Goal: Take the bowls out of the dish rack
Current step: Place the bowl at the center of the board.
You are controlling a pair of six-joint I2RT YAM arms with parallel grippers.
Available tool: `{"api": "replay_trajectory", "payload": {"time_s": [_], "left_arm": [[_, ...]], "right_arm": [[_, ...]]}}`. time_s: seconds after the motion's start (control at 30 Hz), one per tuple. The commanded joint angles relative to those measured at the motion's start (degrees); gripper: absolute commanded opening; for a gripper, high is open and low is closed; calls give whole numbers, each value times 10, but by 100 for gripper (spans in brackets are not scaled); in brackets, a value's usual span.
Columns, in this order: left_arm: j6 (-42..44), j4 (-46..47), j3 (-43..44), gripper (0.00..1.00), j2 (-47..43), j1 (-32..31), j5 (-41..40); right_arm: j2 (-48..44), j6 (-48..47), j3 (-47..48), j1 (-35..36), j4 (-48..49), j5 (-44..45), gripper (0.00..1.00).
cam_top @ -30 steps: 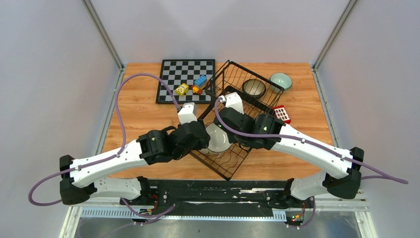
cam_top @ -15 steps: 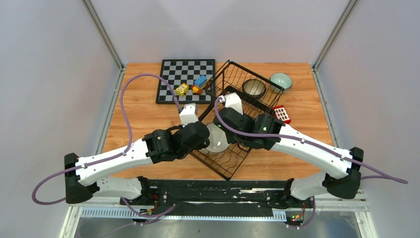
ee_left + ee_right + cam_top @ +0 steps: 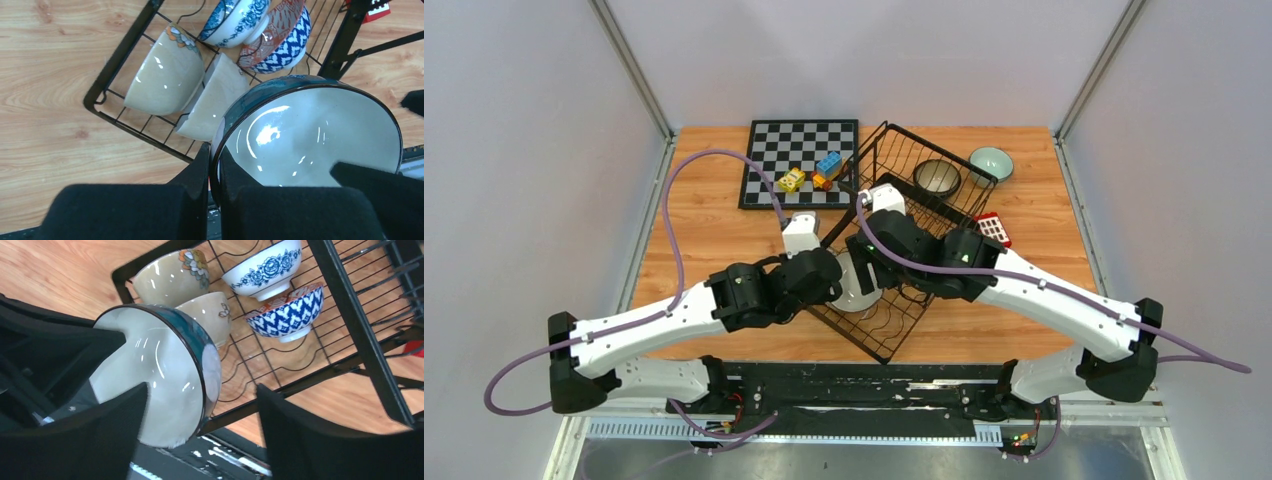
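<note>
The left jaws clamp a teal bowl [image 3: 310, 135] above the dish rack's [image 3: 117, 55] six-o'clock corner, the right jaws apart around it. One mint bowl [image 3: 991, 162] sits unloaded at one o'clock; five wait inside.

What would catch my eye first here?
Over the black dish rack in mid-table, the left arm's fingers pinch the rim of a teal, white-lined bowl tipped on edge, with the right arm's fingers open around it. A chessboard carrying toy blocks lies beyond.
</note>
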Motion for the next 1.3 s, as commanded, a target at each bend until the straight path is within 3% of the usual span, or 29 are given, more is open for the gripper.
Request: {"api": "replay_trajectory", "payload": {"time_s": [0.0, 0.03, 0.2, 0.37, 0.43, 0.53, 0.73, 0.93, 1.27], "left_arm": [[20, -11, 34, 0, -40, 27, -45], [32, -19, 42, 0, -50, 45, -46], [99, -42, 67, 0, -90, 178, -25], [167, -35, 37, 0, -116, 425, 36], [164, -10, 10, 0, -116, 540, 105], [141, 35, -36, 0, -83, 640, 147], [121, 128, -70, 0, 56, 741, 182], [141, 219, -37, 0, 147, 769, 197], [184, 260, -2, 0, 277, 821, 224]], "right_arm": [[-37, -35, 36, -6, 8, -29, 92], [-46, -47, 42, -5, 7, -30, 98], [-109, -100, 43, -6, 10, -24, 99], [-230, -128, -119, -6, 105, -47, 98], [-278, -132, -197, -6, 163, -68, 97], [-333, -136, -291, -6, 236, -87, 96], [-385, -144, -380, -6, 259, -138, 95], [-442, -129, -442, -5, 274, -161, 92], [-469, -180, -398, -6, 210, -102, 92]]}}
